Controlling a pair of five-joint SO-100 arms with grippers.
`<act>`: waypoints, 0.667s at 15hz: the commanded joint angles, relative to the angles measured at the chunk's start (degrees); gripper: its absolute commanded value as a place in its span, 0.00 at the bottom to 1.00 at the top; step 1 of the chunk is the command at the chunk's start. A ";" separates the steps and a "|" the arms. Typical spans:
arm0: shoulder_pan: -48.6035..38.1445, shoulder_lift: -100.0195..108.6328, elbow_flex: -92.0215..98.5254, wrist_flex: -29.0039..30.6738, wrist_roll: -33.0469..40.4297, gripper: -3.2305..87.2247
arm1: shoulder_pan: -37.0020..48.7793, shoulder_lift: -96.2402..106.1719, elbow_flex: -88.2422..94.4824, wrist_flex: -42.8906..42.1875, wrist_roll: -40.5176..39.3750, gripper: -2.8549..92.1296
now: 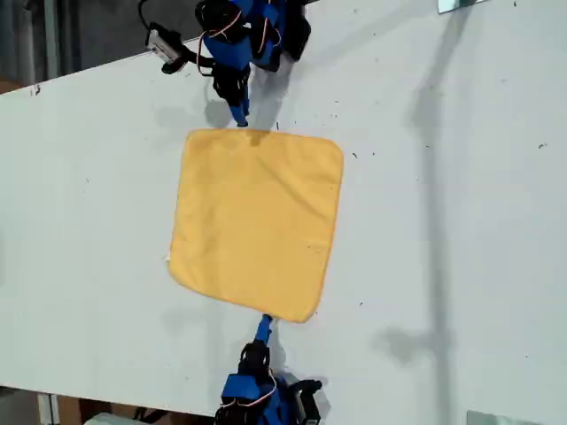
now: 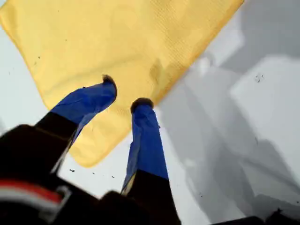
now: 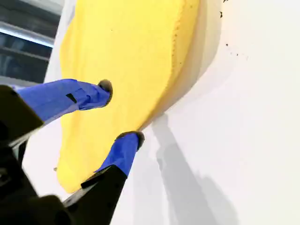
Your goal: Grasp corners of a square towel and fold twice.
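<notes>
While both arms wait, my first gripper (image 2: 124, 91) hangs with its fingers spread and empty over the towel (image 1: 257, 221), close to one rounded corner (image 2: 85, 158). My second gripper (image 3: 121, 110) gapes empty astride the towel's hem. Beyond, the towel lies flat on the white table (image 1: 443, 221); its tag (image 1: 166, 258) is too small to read.

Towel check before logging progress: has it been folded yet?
No, the towel lies spread flat as a full square on the table in the exterior view.
</notes>
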 commanded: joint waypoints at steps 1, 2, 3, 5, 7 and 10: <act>-23.38 0.53 -0.70 -1.14 -14.77 0.13 | -8.61 -0.70 1.32 2.29 7.21 0.19; -23.38 0.53 -0.62 -1.32 -14.59 0.13 | -8.61 -0.70 1.32 2.29 7.21 0.19; -23.38 0.53 -0.62 -1.32 -14.59 0.13 | -8.61 -0.70 1.32 2.29 7.21 0.19; -23.38 0.53 -0.62 -1.32 -14.68 0.13 | -8.61 -0.70 1.32 2.29 7.21 0.19; -23.12 0.53 -0.79 -1.58 -13.71 0.15 | -9.32 -0.70 1.41 1.49 5.80 0.26; -15.73 -9.49 -16.87 2.02 -15.82 0.16 | -11.60 -19.51 -16.17 0.44 -4.39 0.31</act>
